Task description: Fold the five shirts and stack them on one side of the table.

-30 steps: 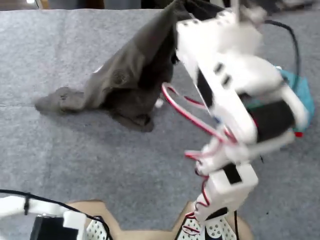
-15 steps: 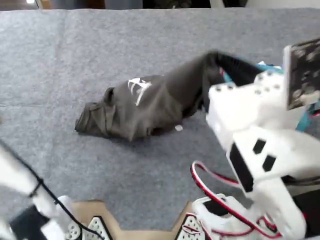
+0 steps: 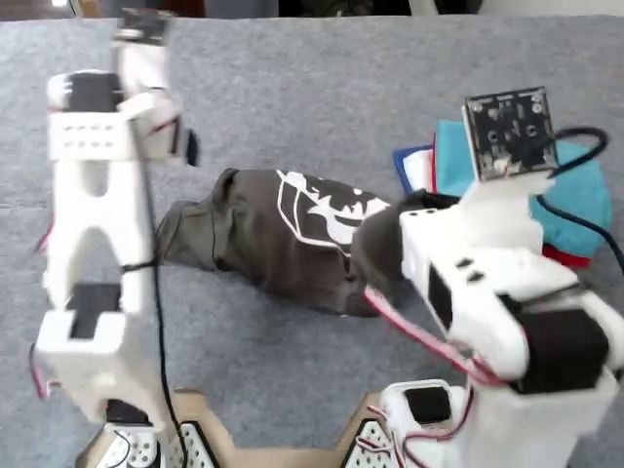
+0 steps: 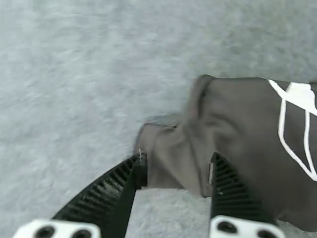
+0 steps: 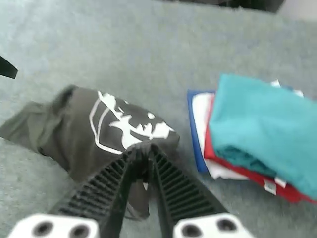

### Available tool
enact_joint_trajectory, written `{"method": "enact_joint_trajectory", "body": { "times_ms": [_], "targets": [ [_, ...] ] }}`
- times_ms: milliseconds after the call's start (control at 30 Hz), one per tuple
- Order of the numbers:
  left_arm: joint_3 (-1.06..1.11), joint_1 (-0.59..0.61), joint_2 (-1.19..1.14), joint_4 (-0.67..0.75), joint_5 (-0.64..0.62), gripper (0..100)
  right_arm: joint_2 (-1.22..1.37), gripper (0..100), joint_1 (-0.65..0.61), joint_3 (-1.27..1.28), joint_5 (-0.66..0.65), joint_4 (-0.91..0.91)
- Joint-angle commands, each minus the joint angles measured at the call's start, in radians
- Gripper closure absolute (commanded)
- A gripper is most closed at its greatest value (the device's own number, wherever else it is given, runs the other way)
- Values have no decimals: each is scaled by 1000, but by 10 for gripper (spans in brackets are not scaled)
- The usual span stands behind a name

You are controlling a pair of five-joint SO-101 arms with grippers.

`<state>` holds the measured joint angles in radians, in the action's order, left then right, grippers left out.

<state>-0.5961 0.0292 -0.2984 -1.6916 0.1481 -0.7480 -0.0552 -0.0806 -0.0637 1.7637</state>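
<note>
A dark grey shirt (image 3: 283, 234) with a white print lies crumpled in the middle of the grey table. My right gripper (image 5: 143, 157) is shut on the edge of the dark shirt (image 5: 89, 134) nearest the stack, well above the table. In the high view the right arm (image 3: 487, 283) covers that spot. My left gripper (image 4: 176, 171) hangs open just above the opposite bunched end of the shirt (image 4: 247, 129), its fingers astride the fabric without touching it. The left arm (image 3: 93, 195) stands tall at the table's left side.
A stack of folded shirts (image 3: 575, 195) sits on the right side, teal on top, with red, white and blue beneath (image 5: 262, 129). The grey table cover (image 3: 292, 97) stretches bare behind the shirt and in front of it. The arm bases stand at the near edge.
The right arm has brought the lifted dark shirt down toward the table and drawn it toward the stack. The left arm has swung up from the near left corner over the shirt's left end.
</note>
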Motion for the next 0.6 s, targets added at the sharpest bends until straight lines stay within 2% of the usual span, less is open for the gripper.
{"method": "enact_joint_trajectory", "body": {
  "times_ms": [0, 167, 333, 400, 467, 567],
  "targets": [
    [-90, -84, -176, 32, -15, 775, 39, 985, 52, 28, 5, -5],
    [-243, -145, -448, 38, -87, 775, 58, 985, 74, 30, 6, -6],
    [-435, -176, -634, -12, -127, 787, 61, 985, 74, 36, 5, -41],
    [-509, -177, -689, -32, -120, 856, 62, 985, 74, 36, 2, -55],
    [-568, -177, -736, -38, -120, 966, 62, 985, 74, 48, -3, -71],
    [-644, -168, -773, -66, -121, 969, 62, 985, 71, 99, -3, -97]
  ]
}}
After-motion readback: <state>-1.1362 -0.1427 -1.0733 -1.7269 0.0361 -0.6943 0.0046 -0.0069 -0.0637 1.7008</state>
